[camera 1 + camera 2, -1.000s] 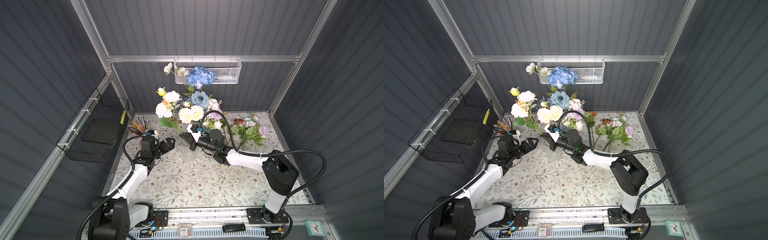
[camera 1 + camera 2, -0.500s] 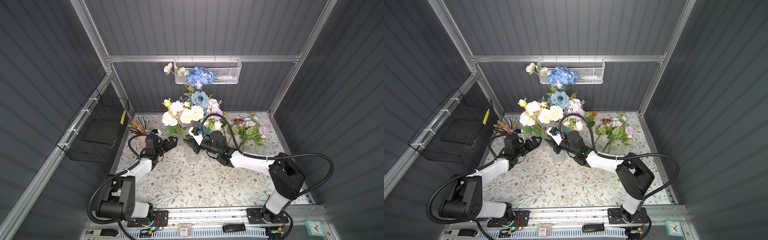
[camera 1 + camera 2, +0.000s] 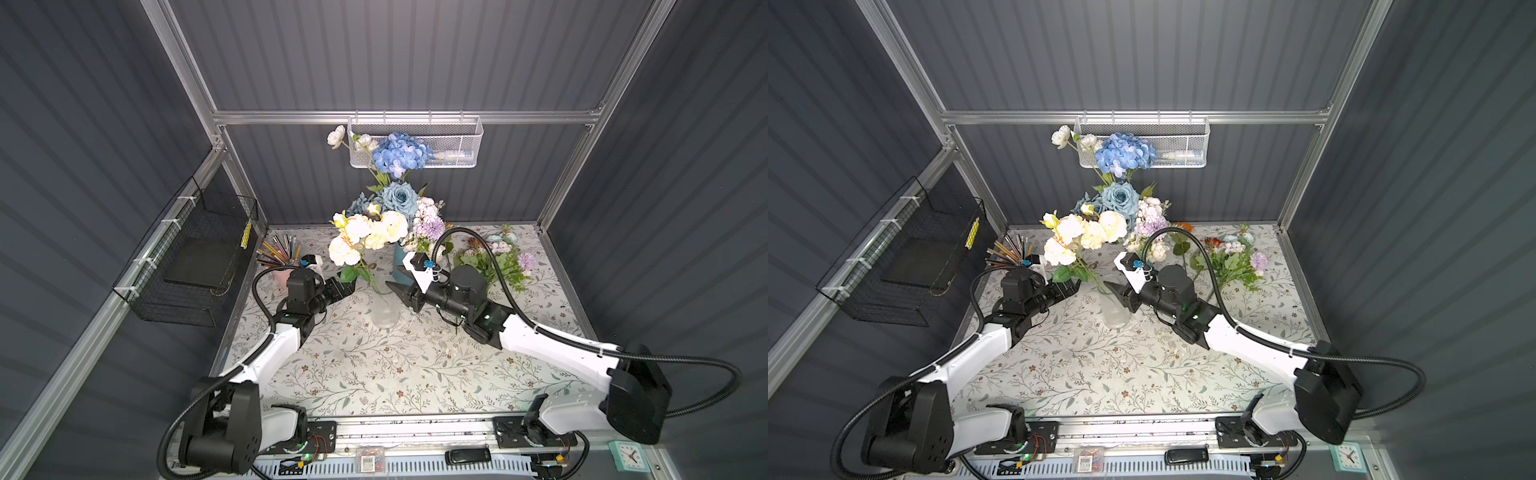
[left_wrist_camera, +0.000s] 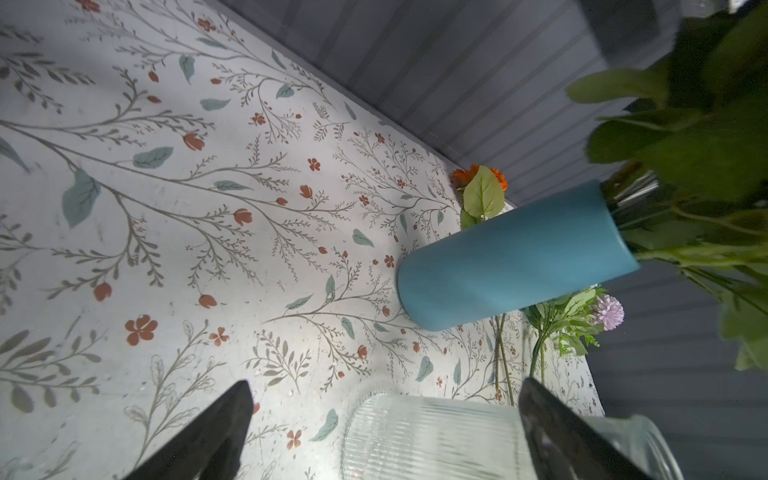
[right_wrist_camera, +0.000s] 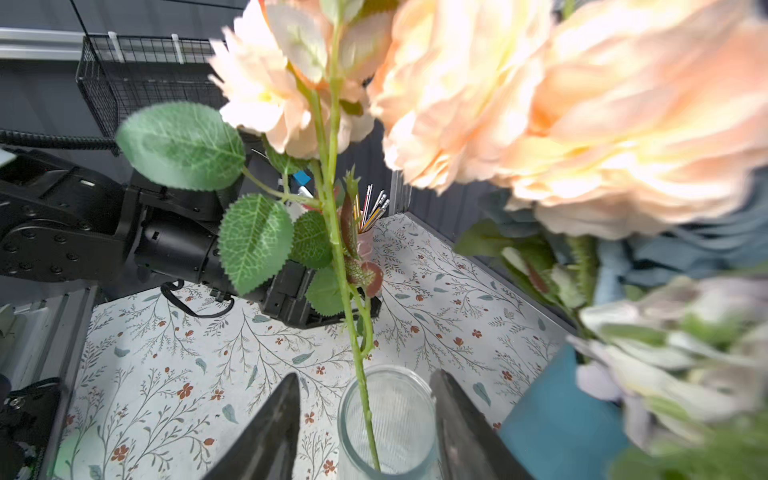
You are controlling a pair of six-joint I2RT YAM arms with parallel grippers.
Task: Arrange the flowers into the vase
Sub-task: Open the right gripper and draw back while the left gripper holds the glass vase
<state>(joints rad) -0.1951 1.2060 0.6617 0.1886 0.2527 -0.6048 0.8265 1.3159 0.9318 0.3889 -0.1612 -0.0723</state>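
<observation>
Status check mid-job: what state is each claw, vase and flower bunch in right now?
Glass vase: upright on the table, holding one stem.
Cream flowers: stem in the glass vase, leaning.
Right claw: open, jaws either side of the cream flowers' stem, not pinching it.
Left claw: open, empty, near the glass vase.
Blue vase: upright, filled with flowers.
Loose flowers: lying on the table, not yet in a vase.

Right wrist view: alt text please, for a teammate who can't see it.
A cream-flowered stem stands in the glass vase, free of the right gripper, whose open jaws flank the rim. The left gripper sits behind the stem, a blue vase alongside.
</observation>
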